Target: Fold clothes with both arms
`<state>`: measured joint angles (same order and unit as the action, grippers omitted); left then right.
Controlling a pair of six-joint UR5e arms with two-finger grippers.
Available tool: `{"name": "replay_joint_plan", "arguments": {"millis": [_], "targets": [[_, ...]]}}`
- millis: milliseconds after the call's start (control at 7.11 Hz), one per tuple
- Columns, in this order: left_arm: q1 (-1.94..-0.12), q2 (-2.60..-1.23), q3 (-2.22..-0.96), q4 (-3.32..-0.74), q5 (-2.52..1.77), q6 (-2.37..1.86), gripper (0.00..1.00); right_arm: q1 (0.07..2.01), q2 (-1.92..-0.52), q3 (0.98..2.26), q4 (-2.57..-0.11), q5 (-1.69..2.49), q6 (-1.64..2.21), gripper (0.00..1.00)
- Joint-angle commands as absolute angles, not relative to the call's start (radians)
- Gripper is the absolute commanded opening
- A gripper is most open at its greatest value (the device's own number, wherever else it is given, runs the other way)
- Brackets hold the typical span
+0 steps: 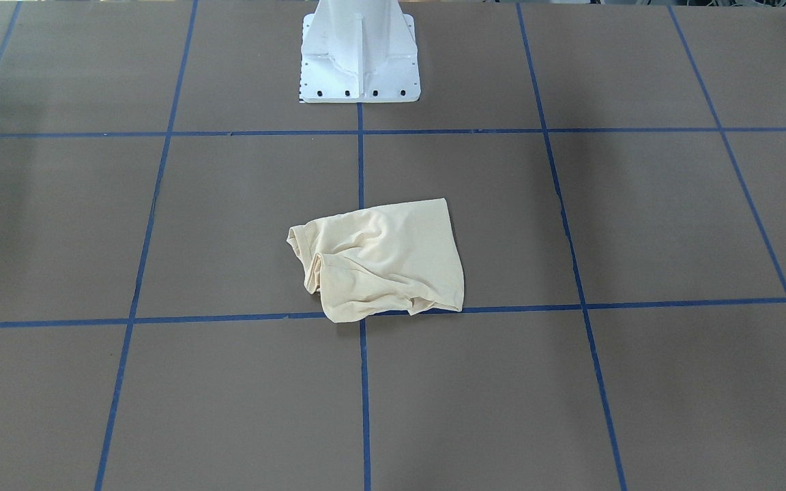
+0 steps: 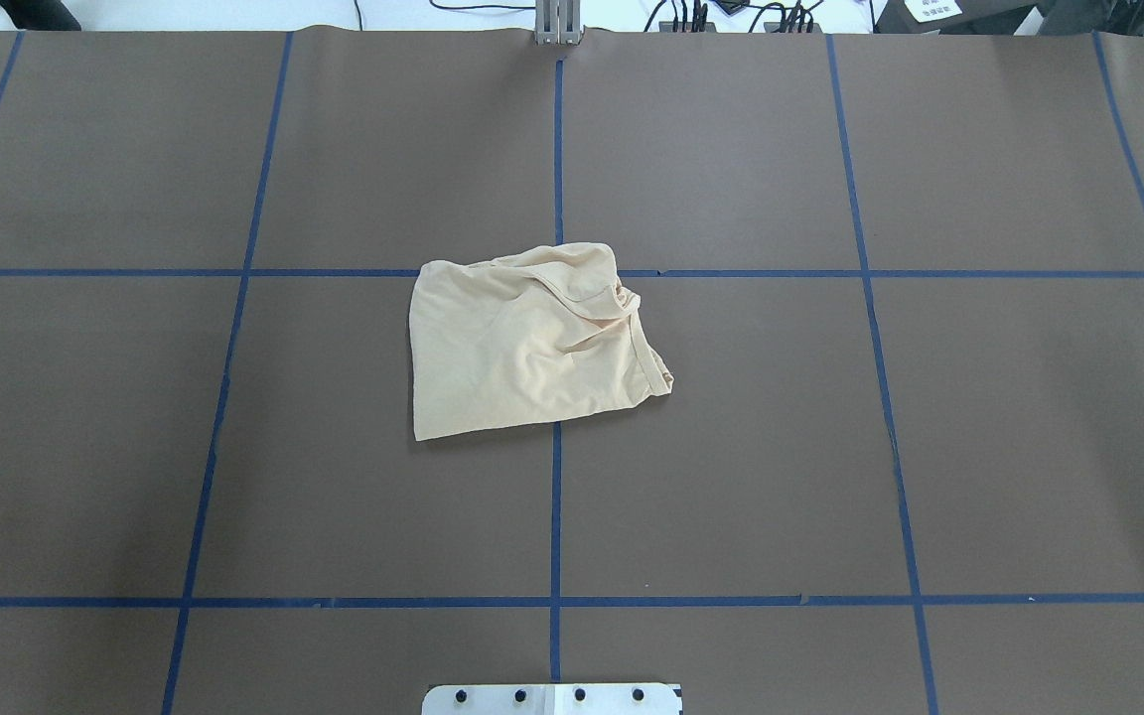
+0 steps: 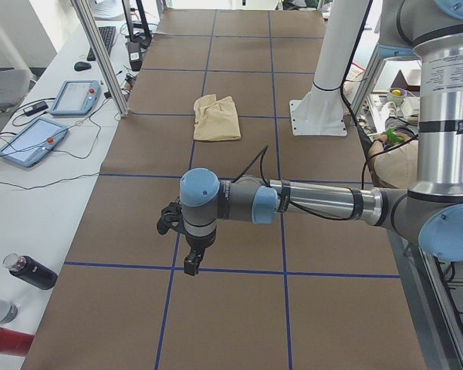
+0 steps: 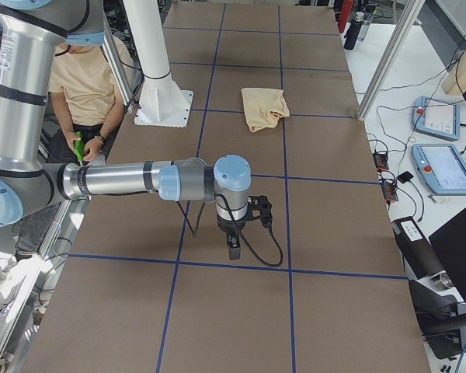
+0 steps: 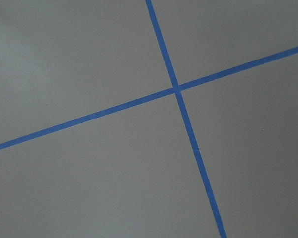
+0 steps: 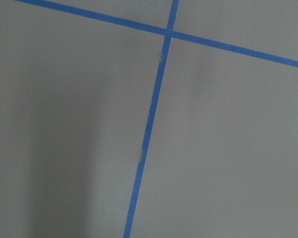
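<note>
The clothes are one pale cream-yellow shirt [image 1: 379, 259] lying crumpled and roughly folded at the middle of the brown table [image 2: 830, 447], its ribbed collar toward the robot's right [image 2: 646, 357]. It also shows far off in both side views [image 3: 216, 118] [image 4: 262, 107]. No print is visible. My left gripper [image 3: 190, 264] hangs over bare table near the left end, far from the shirt. My right gripper [image 4: 234, 247] hangs over bare table near the right end. Whether either is open or shut I cannot tell. Both wrist views show only table and blue tape.
The white pedestal [image 1: 360, 61] stands at the robot's edge of the table. Blue tape lines [image 2: 555, 497] grid the surface. A seated person [image 4: 85, 85] is behind the robot. Tablets [image 3: 31, 142] and bottles [image 3: 31, 271] lie on the side bench.
</note>
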<state>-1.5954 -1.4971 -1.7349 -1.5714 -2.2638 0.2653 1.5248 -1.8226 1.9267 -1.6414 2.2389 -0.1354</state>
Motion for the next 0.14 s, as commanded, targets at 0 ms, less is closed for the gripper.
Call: {"name": "replay_joint_plan", "arguments": {"millis": [0], "targets": [[-1.595, -1.499, -1.735, -1.577, -2.263, 0.265, 1.0, 1.525, -1.825, 1.927, -1.641, 2.237, -0.138, 1.0]]}}
